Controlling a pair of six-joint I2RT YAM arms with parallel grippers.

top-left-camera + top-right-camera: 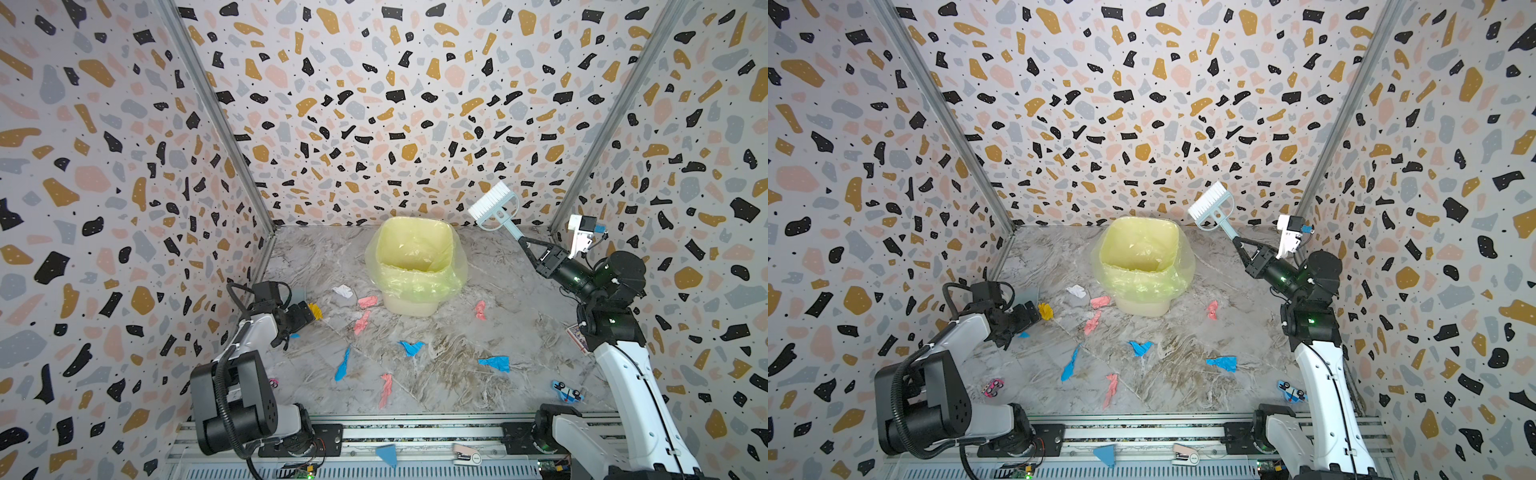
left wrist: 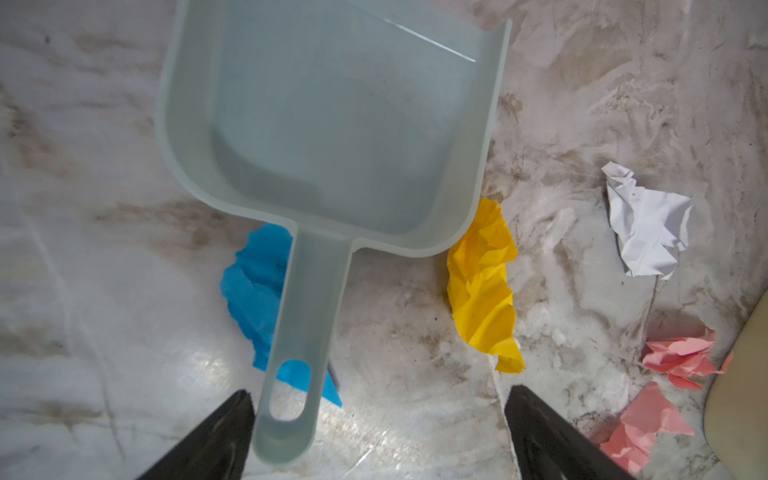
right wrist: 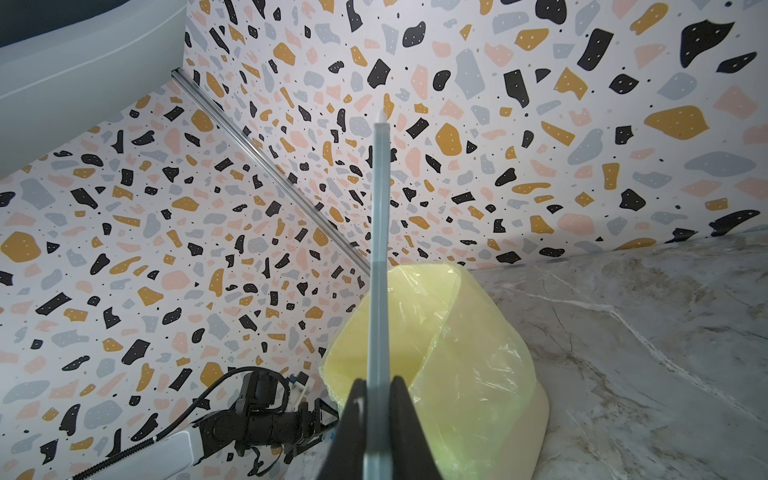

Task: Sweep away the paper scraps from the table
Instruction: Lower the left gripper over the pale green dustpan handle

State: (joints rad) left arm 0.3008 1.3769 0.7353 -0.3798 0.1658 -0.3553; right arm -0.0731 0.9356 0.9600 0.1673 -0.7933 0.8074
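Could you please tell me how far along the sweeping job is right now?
Done: the right gripper is shut on the brush, held high above the table. In hand: the left gripper is open over the handle of the dustpan, which lies flat. Left: all the sweeping; paper scraps lie scattered across the table.

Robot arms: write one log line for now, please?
left gripper: open, dustpan handle between jaws | right gripper: shut on brush, raised | paper scraps: scattered on table
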